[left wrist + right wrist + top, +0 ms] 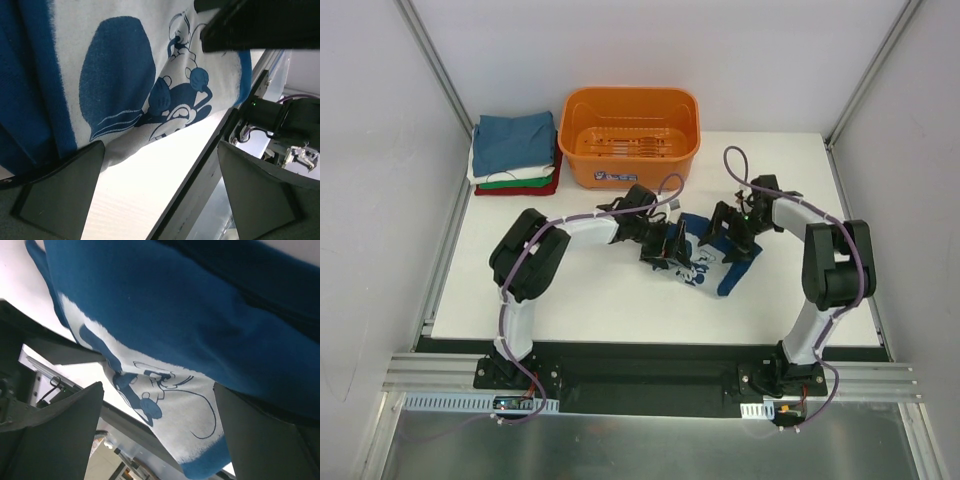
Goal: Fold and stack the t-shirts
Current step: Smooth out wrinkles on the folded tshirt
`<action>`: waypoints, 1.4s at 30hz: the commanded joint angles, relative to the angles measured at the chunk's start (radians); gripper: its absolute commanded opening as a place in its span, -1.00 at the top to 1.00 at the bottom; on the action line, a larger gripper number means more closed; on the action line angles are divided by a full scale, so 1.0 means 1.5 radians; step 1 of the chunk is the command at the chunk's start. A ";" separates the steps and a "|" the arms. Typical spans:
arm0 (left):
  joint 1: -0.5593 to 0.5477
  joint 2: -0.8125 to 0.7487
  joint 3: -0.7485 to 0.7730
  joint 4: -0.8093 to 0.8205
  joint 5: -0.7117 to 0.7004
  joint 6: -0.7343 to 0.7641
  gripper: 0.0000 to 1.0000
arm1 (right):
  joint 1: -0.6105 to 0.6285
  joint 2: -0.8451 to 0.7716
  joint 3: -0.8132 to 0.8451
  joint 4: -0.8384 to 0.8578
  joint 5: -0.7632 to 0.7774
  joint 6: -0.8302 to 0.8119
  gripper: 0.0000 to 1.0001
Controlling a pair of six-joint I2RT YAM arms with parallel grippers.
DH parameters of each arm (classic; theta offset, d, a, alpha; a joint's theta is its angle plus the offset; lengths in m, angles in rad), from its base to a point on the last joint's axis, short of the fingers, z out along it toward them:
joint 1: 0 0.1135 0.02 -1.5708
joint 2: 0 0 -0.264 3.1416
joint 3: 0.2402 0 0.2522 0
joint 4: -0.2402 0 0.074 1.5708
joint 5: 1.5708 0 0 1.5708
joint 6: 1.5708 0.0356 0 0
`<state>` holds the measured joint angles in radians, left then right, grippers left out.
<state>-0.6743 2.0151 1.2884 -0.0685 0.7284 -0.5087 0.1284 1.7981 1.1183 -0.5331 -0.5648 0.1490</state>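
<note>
Navy t-shirt (705, 268) mid-table, apart from table (600, 300) edges, orange basket (630, 150), folded stack (515, 150)

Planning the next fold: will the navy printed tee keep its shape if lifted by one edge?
Probably not: the navy tee lies bunched and creased, so it likely sags floppily. Its fine knit looks light, and pushing would probably wrinkle it rather than slide it.

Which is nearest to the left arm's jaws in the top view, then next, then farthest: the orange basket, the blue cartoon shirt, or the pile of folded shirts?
From the jaws of the left gripper, in the top view:
1. Blue cartoon shirt: right beside them, mid-table.
2. Orange basket: behind them, at the back edge.
3. Pile of folded shirts: back-left corner, left of the basket.
</note>
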 commanded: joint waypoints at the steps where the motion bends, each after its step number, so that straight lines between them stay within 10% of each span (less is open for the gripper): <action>1: -0.007 -0.043 -0.089 -0.017 -0.065 -0.003 -0.98 | 0.002 0.057 0.085 -0.010 0.030 -0.066 -0.93; 16: -0.020 -0.266 -0.102 -0.015 -0.139 -0.020 -0.99 | 0.078 -0.151 0.079 -0.048 0.027 -0.062 -0.93; 30: 0.020 0.005 0.155 -0.016 -0.044 -0.021 -0.99 | -0.010 -0.138 -0.145 0.112 -0.087 0.069 -0.93; 42: 0.019 0.045 0.121 -0.015 -0.044 -0.034 -0.99 | -0.044 -0.080 -0.155 0.064 0.003 0.026 -0.93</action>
<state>-0.6418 2.1223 1.4895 -0.0917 0.6445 -0.5499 0.0696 1.6646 0.8787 -0.3817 -0.7246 0.2649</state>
